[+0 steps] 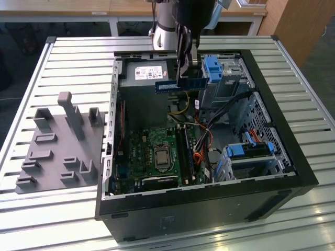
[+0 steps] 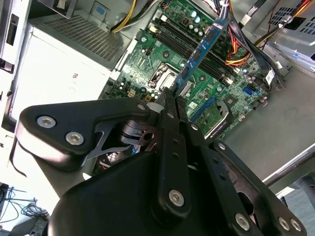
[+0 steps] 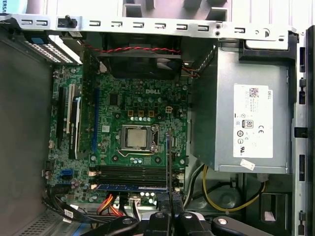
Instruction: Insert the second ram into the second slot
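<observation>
Open case (image 1: 209, 209) under second ram (image 1: 170, 86) in gripper (image 1: 184, 77), well above motherboard (image 1: 144, 151)

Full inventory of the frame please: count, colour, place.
table: one, silver slats, under everything
computer case: one, black, open, on the table
fixture plate: one, grey, on the table at the exterior view's left
motherboard: one, green, inside the case
power supply: one, grey, beside the motherboard
drive-bay clips: two, blue, inside the case, the exterior view's right
seated ram: one, blue, in a motherboard slot
second ram: one, blue, held above the motherboard
gripper: one, black, shut on the second ram
</observation>
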Robot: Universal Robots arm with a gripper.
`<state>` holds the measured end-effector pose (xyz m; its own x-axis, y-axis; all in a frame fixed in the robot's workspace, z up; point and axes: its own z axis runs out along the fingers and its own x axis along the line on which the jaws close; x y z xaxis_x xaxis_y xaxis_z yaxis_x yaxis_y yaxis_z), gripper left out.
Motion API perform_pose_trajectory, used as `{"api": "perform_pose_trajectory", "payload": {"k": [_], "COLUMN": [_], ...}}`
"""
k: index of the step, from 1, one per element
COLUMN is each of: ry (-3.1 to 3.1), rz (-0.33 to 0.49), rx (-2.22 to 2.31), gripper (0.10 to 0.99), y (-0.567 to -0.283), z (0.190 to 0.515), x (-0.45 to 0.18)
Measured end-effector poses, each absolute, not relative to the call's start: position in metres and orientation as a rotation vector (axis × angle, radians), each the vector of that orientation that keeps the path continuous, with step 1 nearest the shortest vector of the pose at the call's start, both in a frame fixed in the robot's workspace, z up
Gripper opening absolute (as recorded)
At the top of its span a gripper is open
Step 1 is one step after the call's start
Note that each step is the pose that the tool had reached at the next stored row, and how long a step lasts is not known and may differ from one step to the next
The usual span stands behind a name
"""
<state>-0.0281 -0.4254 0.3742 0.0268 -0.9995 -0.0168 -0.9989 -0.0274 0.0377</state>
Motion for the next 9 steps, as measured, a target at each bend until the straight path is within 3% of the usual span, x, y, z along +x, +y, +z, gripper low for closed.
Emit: {"api": "perform_pose_trajectory", "payload": {"k": [9], "ry": [-2.18], "rz": [-0.06], "rx": [2.24], "gripper": [0.129], "y": [-0.4275], "z": [0.3742], "x": [-0.0281]}}
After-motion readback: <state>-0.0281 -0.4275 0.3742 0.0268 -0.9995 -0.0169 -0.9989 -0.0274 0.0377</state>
